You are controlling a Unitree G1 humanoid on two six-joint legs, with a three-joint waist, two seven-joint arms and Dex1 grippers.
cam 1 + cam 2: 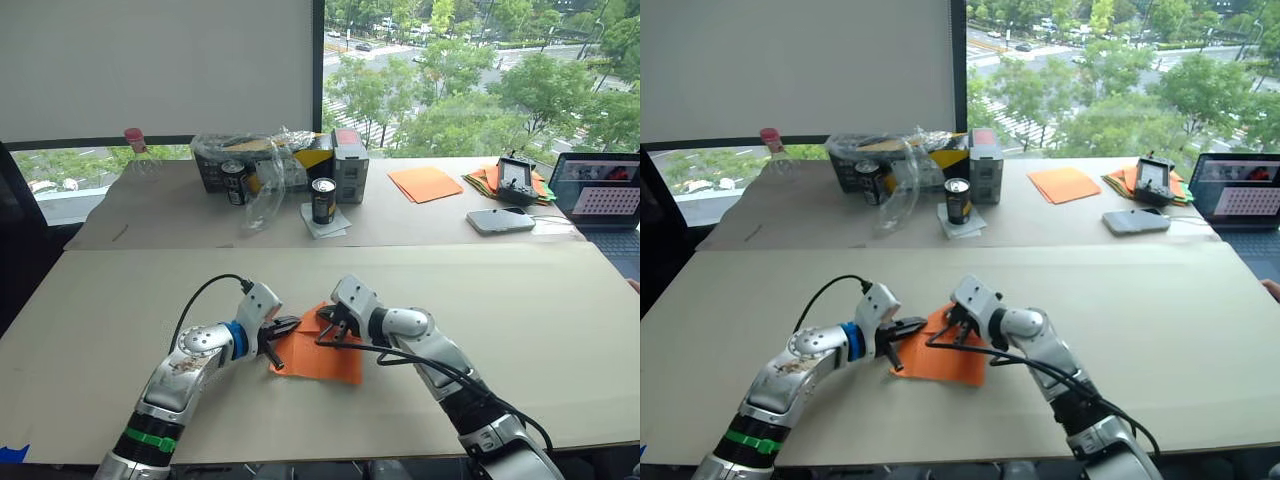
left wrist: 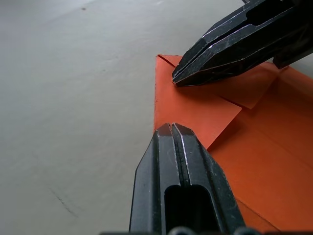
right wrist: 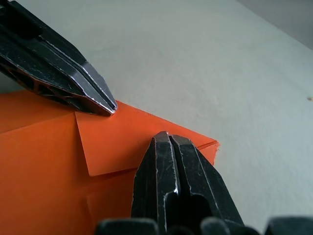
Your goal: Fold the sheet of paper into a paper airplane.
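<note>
The sheet of paper (image 1: 325,360) lies flat on the near table, bright orange, with two corners folded over into triangular flaps (image 2: 195,110). My left gripper (image 1: 294,325) is shut, its tip resting on one flap's edge at the paper's left side. My right gripper (image 1: 325,330) is shut too, with its tip pressing down on the same flap (image 3: 122,142) a short way from the left one. The two tips face each other across that folded corner. No paper is pinched between either pair of fingers.
On the back table stand two cans (image 1: 323,200), a basket with a plastic bag (image 1: 260,160), a grey box (image 1: 350,165), smooth orange sheets (image 1: 425,183), a multicoloured paper pile (image 1: 490,182), a white device (image 1: 500,220) and a laptop (image 1: 605,190).
</note>
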